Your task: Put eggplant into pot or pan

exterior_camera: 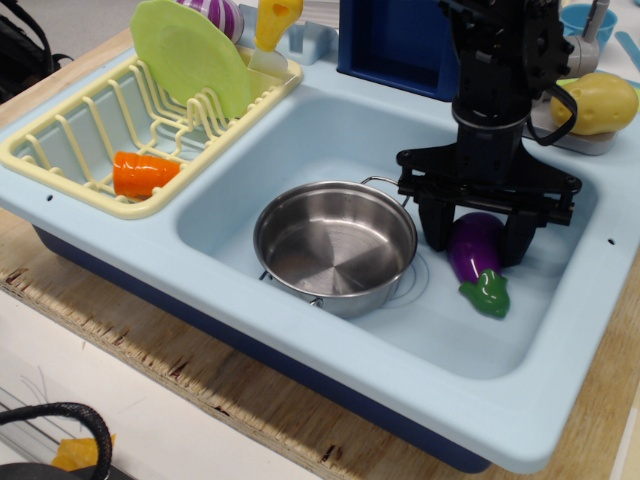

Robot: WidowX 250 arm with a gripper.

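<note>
One eggplant, one pot, one black pincer: these sit in the middle and right of the frame, inside a pale blue plastic sink. The eggplant is smooth glossy purple with a green stem cap pointing toward the lower right. It lies just right of the pot, outside it, with the pincer's two fingers standing on either side of its rounded body. The fingers look pressed against it, so the pincer appears to be gripping the eggplant, though the contact itself is partly hidden by the fingers.

The pot is shallow, round and shiny steel, with a thin wire loop handle at its upper right rim and another at its lower left. Nothing is inside it. Its right rim sits close beside the pincer's near finger.

In the upper left of the frame stands one cream-yellow dish rack with thin plastic bars. It holds one orange toy carrot lying on its side and one pale green plate standing on edge. Behind the plate there is one striped purple and white thing, mostly hidden.

At the upper right, one yellow potato-like toy rests on the sink's ledge, partly behind the black arm. A dark blue block rises behind the basin. The sink sits on a rough wooden surface, seen along the lower left.
</note>
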